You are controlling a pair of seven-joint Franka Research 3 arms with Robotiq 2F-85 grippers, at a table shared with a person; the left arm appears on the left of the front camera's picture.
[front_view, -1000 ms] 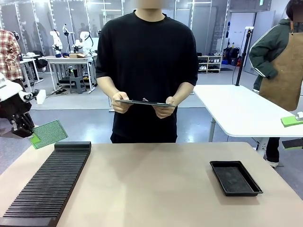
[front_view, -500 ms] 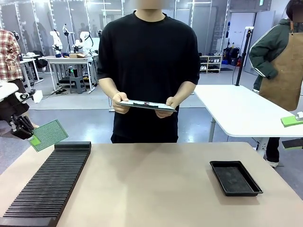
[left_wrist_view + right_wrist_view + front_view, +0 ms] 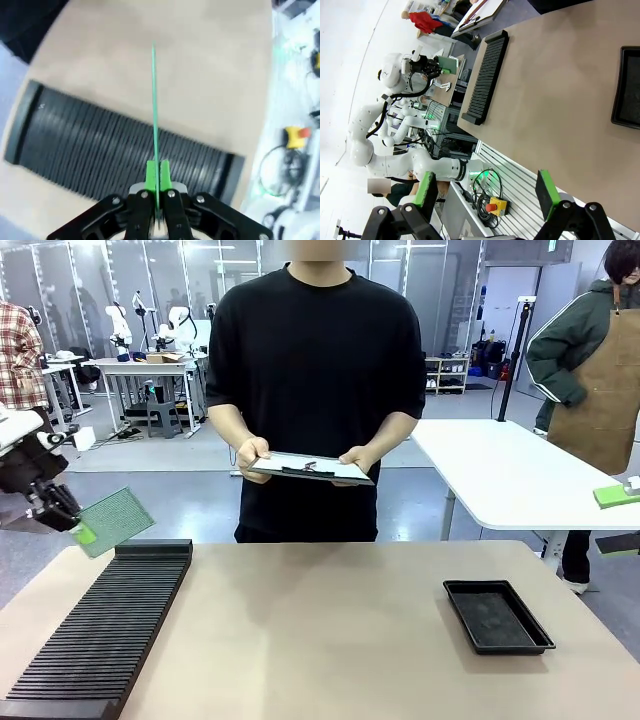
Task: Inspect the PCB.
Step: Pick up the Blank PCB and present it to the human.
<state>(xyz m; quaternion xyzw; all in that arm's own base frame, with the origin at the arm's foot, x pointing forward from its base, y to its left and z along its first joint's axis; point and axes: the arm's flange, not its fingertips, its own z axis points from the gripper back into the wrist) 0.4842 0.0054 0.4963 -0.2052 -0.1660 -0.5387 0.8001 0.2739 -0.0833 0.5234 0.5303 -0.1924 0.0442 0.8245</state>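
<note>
One PCB (image 3: pixel 115 520) is up in the air at the middle left of the front view, so the pick-up looks done. What seems to remain is the checking itself and then setting the board down somewhere; which place, the pictures do not say.

The table (image 3: pixel 330 640) is a broad, matt tan slab with rounded corners, filling the lower half of the frame. On its lower left lies a long black rack (image 3: pixel 110 630), ribbed with many narrow slots. A shallow black tray (image 3: pixel 497 615) with a raised rim sits at the lower right, nothing in it. At centre, a person (image 3: pixel 310 370) holds a flat clipboard (image 3: pixel 310 468) tilted in both hands.

The PCB is a thin, stiff green sheet dotted with a fine pale grid; in the left wrist view it shows edge-on as a bare green line (image 3: pixel 154 100) above the rack.

The left gripper (image 3: pixel 82 533) is clamped on the board's lower corner, green pads pressed flat to both faces. The right gripper (image 3: pixel 486 192) stands wide apart, holding nothing.
</note>
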